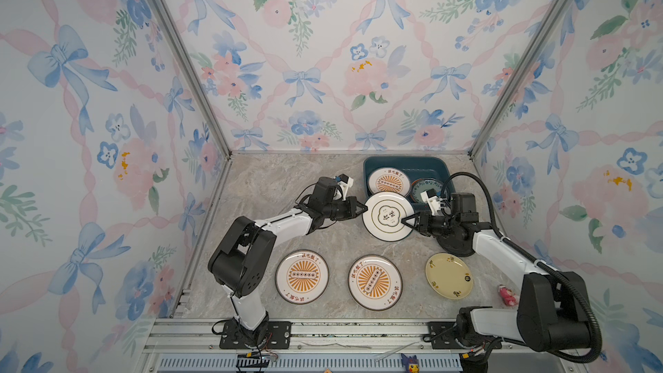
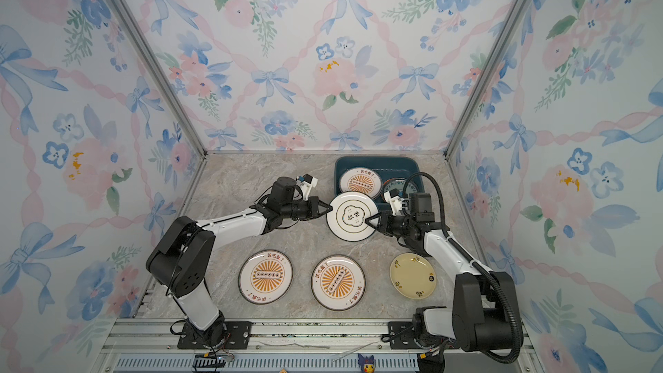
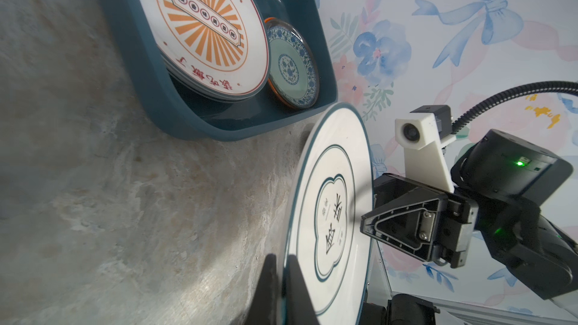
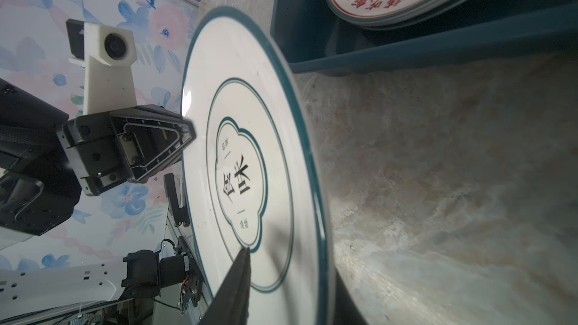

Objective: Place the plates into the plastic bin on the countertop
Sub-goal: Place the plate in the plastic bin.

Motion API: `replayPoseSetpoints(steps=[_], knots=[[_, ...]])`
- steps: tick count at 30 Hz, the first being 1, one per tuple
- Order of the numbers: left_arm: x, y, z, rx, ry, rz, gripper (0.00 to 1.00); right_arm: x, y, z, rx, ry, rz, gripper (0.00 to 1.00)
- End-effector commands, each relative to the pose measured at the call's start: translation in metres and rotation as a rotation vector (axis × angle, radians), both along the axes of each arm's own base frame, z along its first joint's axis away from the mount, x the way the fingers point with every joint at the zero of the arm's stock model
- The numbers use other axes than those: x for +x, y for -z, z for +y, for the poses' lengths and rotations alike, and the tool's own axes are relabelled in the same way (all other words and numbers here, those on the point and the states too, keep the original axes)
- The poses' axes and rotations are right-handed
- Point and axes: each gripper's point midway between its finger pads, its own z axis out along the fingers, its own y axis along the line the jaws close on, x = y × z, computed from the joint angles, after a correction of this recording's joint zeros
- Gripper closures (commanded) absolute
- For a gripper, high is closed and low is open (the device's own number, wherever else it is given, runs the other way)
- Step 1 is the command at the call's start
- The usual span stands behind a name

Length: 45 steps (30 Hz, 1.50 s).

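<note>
A white plate with a green emblem (image 1: 385, 215) (image 2: 353, 217) hangs tilted well above the countertop (image 1: 272, 188), in front of the dark teal plastic bin (image 1: 405, 160). My left gripper (image 1: 365, 208) (image 3: 281, 256) is shut on its left rim. My right gripper (image 1: 403, 220) straddles the right rim. One finger (image 4: 237, 282) lies over the plate's face and the other sits beneath it. Whether it clamps is unclear. The bin holds a sunburst plate (image 1: 389, 181) and a teal patterned one (image 1: 427, 188).
Two sunburst plates (image 1: 302, 277) (image 1: 375, 282) and a pale yellow plate (image 1: 448, 275) lie near the front. A black plate (image 1: 455, 247) is partly hidden under the right arm. A small pink figure (image 1: 507, 295) lies at the right. Aluminium rails (image 1: 323, 331) edge the front.
</note>
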Motion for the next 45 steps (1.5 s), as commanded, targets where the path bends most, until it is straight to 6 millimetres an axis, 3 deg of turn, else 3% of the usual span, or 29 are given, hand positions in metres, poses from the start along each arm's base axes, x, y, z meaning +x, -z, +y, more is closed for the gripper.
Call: replayPoseSetpoints(steps=[1, 10, 14, 17, 22, 29, 32, 37, 45], knots=[[-0.005, -0.026, -0.002, -0.045, 0.035, -0.063, 1.0, 0.001, -0.017, 0.018, 0.085, -0.067, -0.041, 0.76], [-0.006, -0.026, 0.004, -0.043, 0.031, -0.066, 1.0, 0.02, -0.032, 0.024, 0.162, -0.035, -0.057, 0.99], [-0.006, -0.026, 0.009, -0.041, 0.029, -0.069, 0.93, 0.033, -0.046, 0.023, 0.147, -0.013, -0.062, 1.0], [-0.008, -0.028, 0.014, -0.037, 0.023, -0.075, 0.8, 0.046, -0.058, 0.02, 0.118, 0.004, -0.071, 1.0], [-0.01, -0.034, 0.026, -0.023, 0.003, -0.098, 0.46, 0.074, -0.073, 0.01, 0.08, 0.057, -0.07, 1.0], [-0.022, -0.041, 0.053, 0.073, -0.019, -0.182, 0.02, 0.126, -0.063, -0.034, 0.026, 0.236, -0.019, 1.0], [-0.029, -0.034, 0.071, 0.145, -0.073, -0.212, 0.02, 0.146, -0.05, -0.052, -0.008, 0.3, 0.009, 1.0], [-0.044, -0.018, 0.09, 0.195, -0.11, -0.213, 0.02, 0.17, -0.028, -0.065, -0.044, 0.371, 0.072, 1.0], [-0.066, 0.022, 0.101, 0.234, -0.094, -0.147, 0.02, 0.195, 0.006, -0.062, -0.043, 0.402, 0.147, 1.0]])
